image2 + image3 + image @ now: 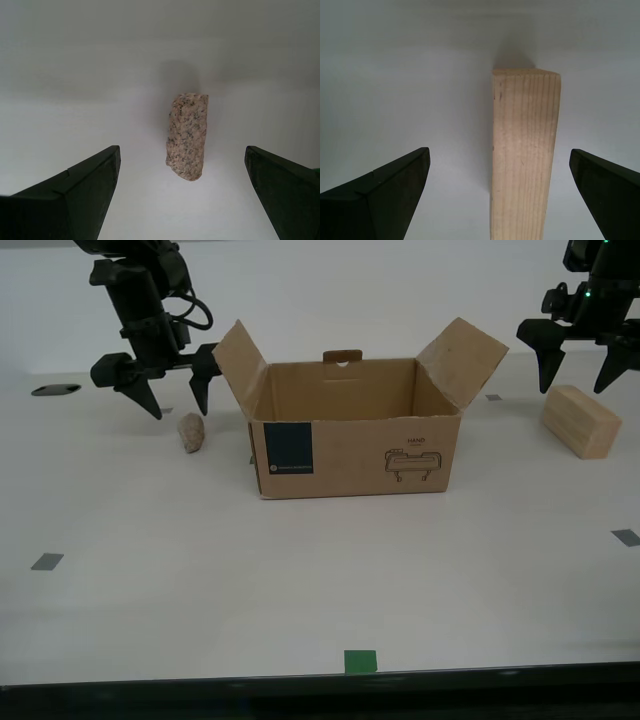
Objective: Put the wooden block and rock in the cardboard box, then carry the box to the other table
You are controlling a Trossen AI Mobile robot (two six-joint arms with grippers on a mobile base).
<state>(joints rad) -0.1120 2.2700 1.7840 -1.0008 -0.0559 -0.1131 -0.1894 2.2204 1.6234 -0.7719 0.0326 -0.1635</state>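
Note:
The cardboard box point(355, 430) stands open in the middle of the table, flaps raised. The rock point(191, 432) lies on the table toward the exterior view's left of the box. My second gripper point(176, 392) hangs open just above and behind it, and the rock point(187, 135) shows between its fingers in the second wrist view. The wooden block point(581, 420) rests on the table at the exterior view's right. My first gripper point(578, 370) is open above it, with the wooden block point(524, 150) lying lengthwise between its fingers, untouched.
Grey tape squares point(46, 561) mark the smooth white tabletop, and a green tape square point(360, 661) sits near its front edge. A dark oval object point(55, 390) lies at the exterior view's far left. The other table is out of view.

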